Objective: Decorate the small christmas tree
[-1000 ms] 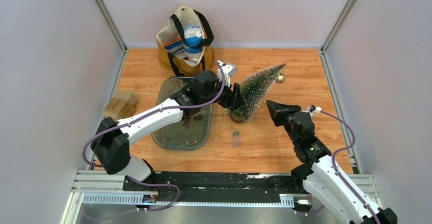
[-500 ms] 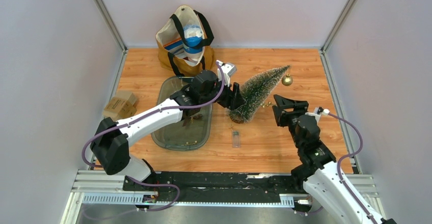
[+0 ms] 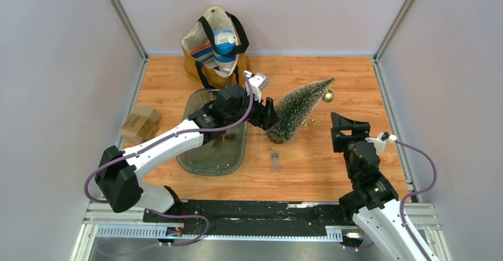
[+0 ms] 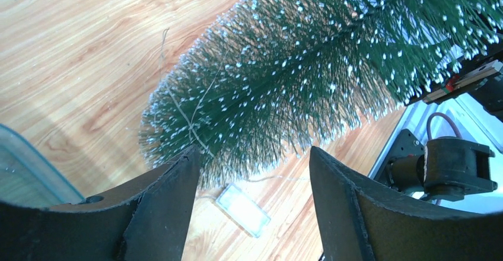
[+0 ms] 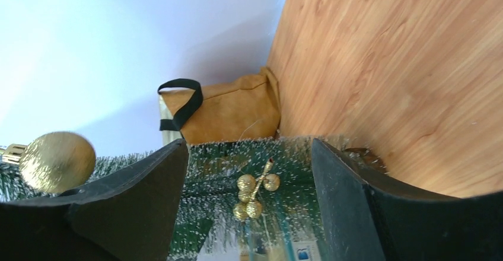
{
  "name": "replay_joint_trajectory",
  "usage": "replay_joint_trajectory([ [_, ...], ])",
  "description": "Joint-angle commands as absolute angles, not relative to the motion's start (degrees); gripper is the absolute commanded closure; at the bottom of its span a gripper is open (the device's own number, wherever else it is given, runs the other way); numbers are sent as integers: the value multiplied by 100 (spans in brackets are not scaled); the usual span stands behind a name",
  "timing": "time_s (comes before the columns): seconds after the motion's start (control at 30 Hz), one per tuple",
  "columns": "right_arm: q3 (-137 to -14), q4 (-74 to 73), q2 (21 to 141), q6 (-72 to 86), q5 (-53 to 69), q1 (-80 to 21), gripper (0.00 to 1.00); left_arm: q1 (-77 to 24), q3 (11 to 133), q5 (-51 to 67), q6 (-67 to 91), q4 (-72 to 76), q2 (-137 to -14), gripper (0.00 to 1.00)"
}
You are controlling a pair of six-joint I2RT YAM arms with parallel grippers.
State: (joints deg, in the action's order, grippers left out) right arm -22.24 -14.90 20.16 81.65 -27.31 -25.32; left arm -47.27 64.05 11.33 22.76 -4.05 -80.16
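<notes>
The small christmas tree [image 3: 298, 108], dark green with white-frosted tips, leans with its tip toward the back right. A gold ball [image 3: 327, 96] hangs near the tip, and a gold berry sprig [image 5: 255, 196] sits on its side. My left gripper [image 3: 270, 118] is open beside the tree's lower part. In the left wrist view the tree [image 4: 308, 77] lies just past the open left gripper [image 4: 255, 154]; one fingertip brushes the bottom needles. My right gripper [image 3: 350, 121] is open and empty, apart from the tree on its left. The right wrist view shows the gold ball [image 5: 57, 161] at far left.
A small clear box [image 3: 274, 161] on a thin wire lies in front of the tree. A clear tray [image 3: 196, 160] sits under my left arm. A tan tote bag [image 3: 216, 47] stands at the back, and cardboard boxes [image 3: 140, 123] sit by the left wall.
My right gripper opened and drew back from the tree toward the near right. My left gripper pulled back slightly to the left. The gold ball swung near the tip.
</notes>
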Motion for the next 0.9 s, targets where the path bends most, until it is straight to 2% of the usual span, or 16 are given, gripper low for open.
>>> replay_joint_trajectory([
  [0.0,-2592,-1933,1846,7559,-3225,-2514,21,-4711,6328,871,2048,-580,-7594,23],
  [0.23,-2803,-2276,1697,7094,-3217,-2452,20,-4711,6258,607,1934,-913,-7252,20],
  [0.33,-3022,-2434,1705,6541,-3182,-2452,19,-4702,6065,82,1916,-1107,-6953,18],
  [0.57,-3726,-3716,1881,5617,-2927,-2435,17,-4553,5661,-685,1898,-2108,-6206,18],
  [0.87,-3481,-4236,1398,5774,-2417,-2435,19,-3895,5054,-580,2012,-3400,-5818,19],
])
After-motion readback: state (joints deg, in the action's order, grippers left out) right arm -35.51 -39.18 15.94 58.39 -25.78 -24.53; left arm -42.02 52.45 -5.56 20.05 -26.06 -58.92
